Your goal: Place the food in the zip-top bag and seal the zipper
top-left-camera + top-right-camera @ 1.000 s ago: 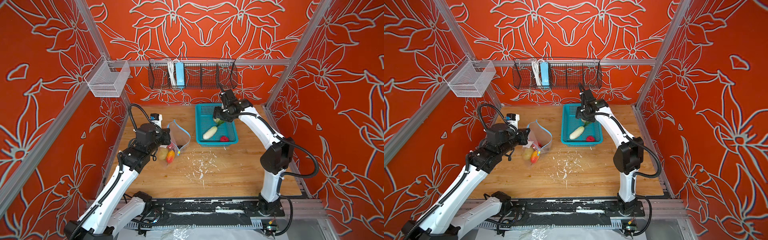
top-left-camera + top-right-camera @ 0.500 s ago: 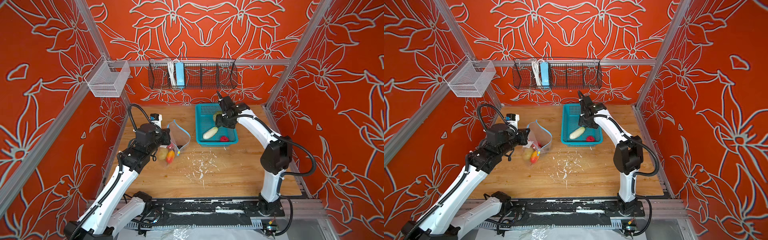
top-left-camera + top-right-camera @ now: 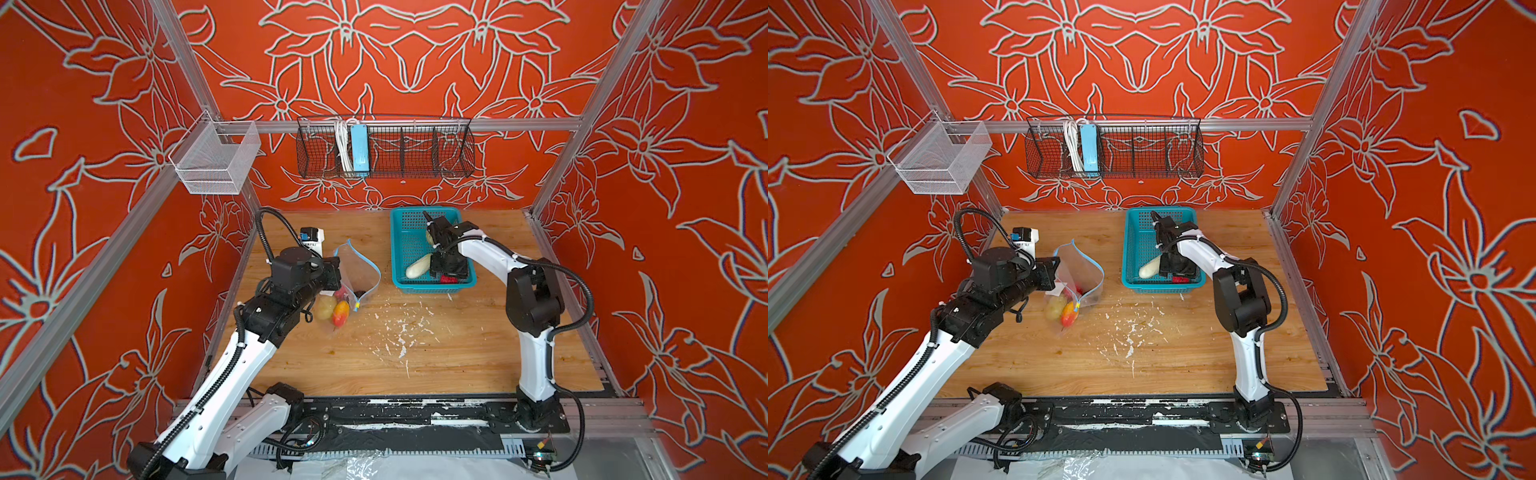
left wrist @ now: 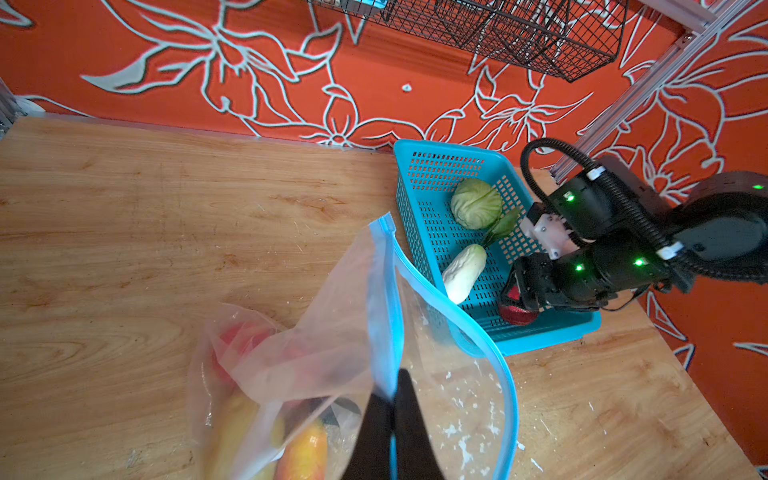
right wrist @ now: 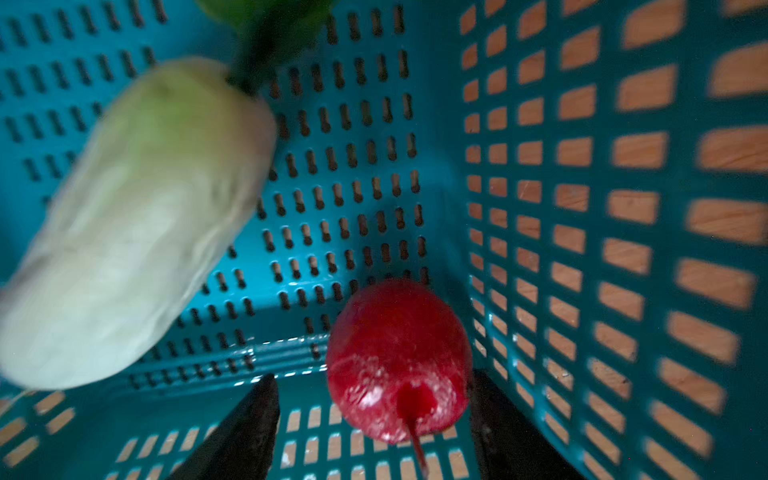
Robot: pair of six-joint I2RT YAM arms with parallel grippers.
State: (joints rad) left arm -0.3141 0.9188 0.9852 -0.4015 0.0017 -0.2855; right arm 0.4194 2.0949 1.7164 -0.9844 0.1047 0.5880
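Observation:
The clear zip-top bag [image 3: 358, 266] stands open on the wooden table. My left gripper [image 4: 392, 409] is shut on one side of its blue zipper [image 4: 457, 320] and holds it up. A yellow potato [image 3: 326, 306] and an orange-red fruit [image 3: 340, 313] lie inside the bag. My right gripper [image 5: 372, 378] is open, low in the teal basket [image 3: 399, 249], with a round red thing [image 5: 395, 353] between its fingers, close against one. A white radish [image 5: 124, 232] lies beside the red thing. In the left wrist view, the green cabbage [image 4: 476, 203] and a green leaf [image 4: 505, 224] sit farther back in the basket.
White flecks [image 3: 399, 332] litter the table in front of the basket. A black wire rack [image 3: 384, 145] hangs on the back wall and a white mesh bin [image 3: 214, 160] on the left rail. A small white and blue camera sits on the left wrist.
My right gripper has come forward and down from the back of the basket to the front corner, around the red thing. The left arm and the bag have not moved.

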